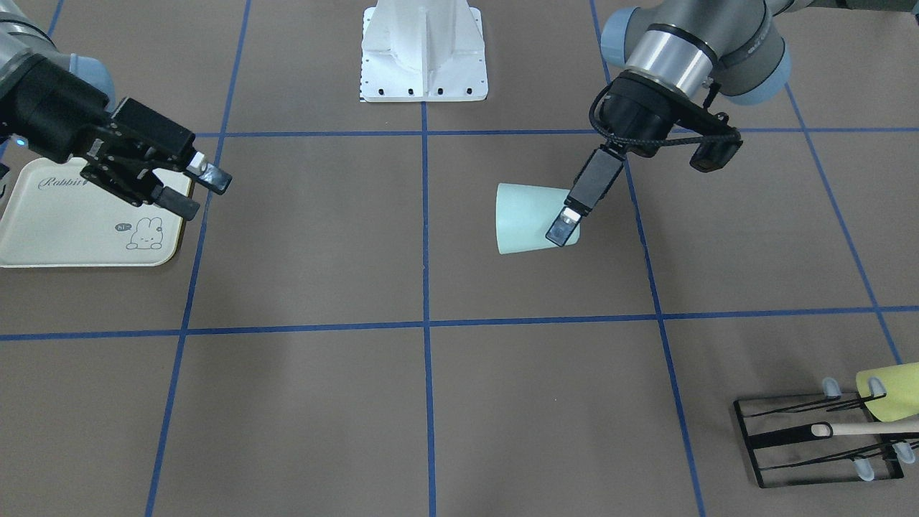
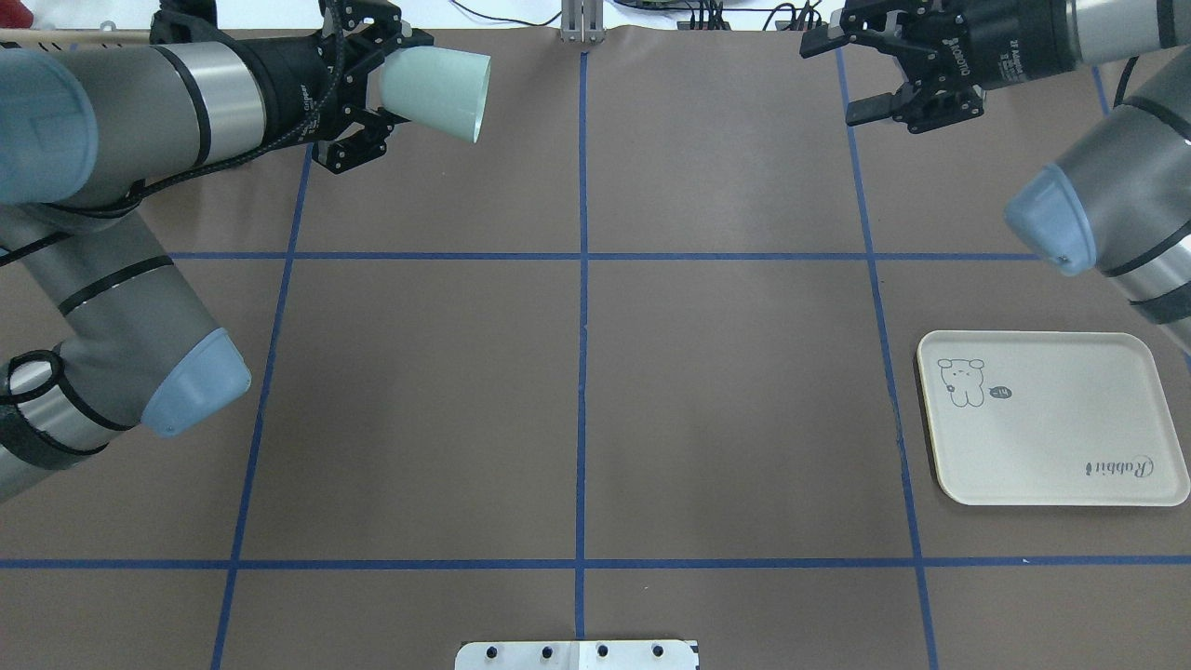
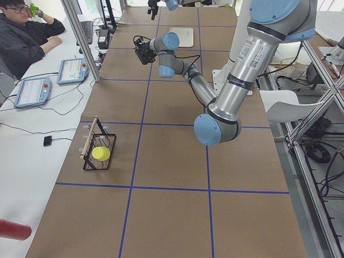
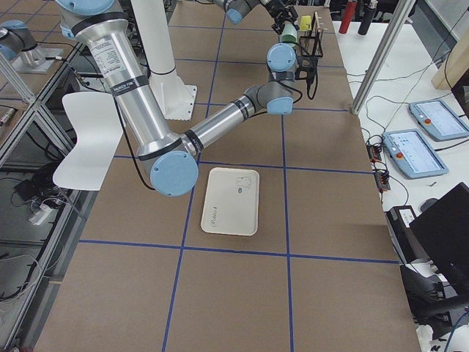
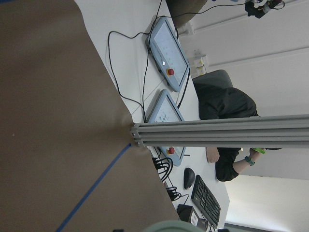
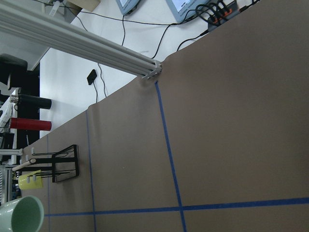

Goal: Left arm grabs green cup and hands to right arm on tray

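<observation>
Now the left claw point(image 2: 380, 88) is gripping the cup point(image 2: 439, 82) sideways, mouth pointing at the wide-open right claw point(image 2: 830, 82), well apart.

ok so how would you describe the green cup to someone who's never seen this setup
Find the left arm, entering from the left in the overhead view. The green cup lies sideways in the left gripper, mouth pointing toward the middle of the table. It is pale mint, unlike the brighter yellow-green cup on the black wire rack at the table's edge.
</observation>
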`<state>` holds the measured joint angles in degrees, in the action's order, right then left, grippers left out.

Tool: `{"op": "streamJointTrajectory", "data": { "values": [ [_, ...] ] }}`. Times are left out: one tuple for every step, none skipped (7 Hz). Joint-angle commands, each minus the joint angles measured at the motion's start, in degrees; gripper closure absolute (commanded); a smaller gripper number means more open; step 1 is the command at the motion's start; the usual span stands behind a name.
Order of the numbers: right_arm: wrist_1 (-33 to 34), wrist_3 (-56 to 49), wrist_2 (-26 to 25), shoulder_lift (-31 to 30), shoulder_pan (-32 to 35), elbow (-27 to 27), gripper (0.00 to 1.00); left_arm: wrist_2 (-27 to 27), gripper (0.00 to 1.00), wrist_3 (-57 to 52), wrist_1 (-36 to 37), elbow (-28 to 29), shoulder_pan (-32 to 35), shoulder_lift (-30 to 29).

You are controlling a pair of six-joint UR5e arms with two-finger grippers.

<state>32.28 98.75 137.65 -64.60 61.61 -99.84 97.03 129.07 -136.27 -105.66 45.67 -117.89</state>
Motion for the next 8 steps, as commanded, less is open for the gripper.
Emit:
{"op": "streamJointTrajectory", "data": {
  "values": [
    [-2.20, 0.57, -0.27, 0.18, -3.50, -4.03, 0.01, 8.31, 0.60, 5.21, 0.04, -2.00, -0.05, -0.24],
    [-4.57, 0.66, -1.06, 0.88, -4.65, -4.13, 0.01, 10.44, 0.60, 8.79, -0.22, -2.78, -0.05, -0.24],
    [-5.55, 0.66, -3.33, 1.49, -6.66, -4.30, 0.01, 10.63, 0.60, 13.09, -0.66, -3.92, -0.14, -0.33],
    [-9.30, 0.66, -7.70, 1.50, -9.12, -4.39, 0.02, 10.81, 0.60, 16.79, -0.58, -4.46, -0.14, -0.85],
    [-12.21, 0.66, -11.66, 1.41, -12.01, -4.39, 0.02, 11.94, 0.60, 20.39, -0.58, -4.46, -0.14, -1.20],
    [-14.16, 0.57, -14.40, 1.41, -15.00, -4.31, 0.02, 12.30, 0.60, 22.61, -0.31, -4.38, -0.23, -1.38],
    [-14.96, 0.48, -16.86, 1.50, -16.68, -4.39, 0.02, 12.39, 0.60, 24.28, -0.14, -4.29, -0.23, -1.90],
    [-15.66, 0.31, -17.41, 1.50, -17.22, -4.31, 0.03, 12.48, 0.60, 26.39, -0.14, -4.29, -0.23, -1.91]
  ]
}}
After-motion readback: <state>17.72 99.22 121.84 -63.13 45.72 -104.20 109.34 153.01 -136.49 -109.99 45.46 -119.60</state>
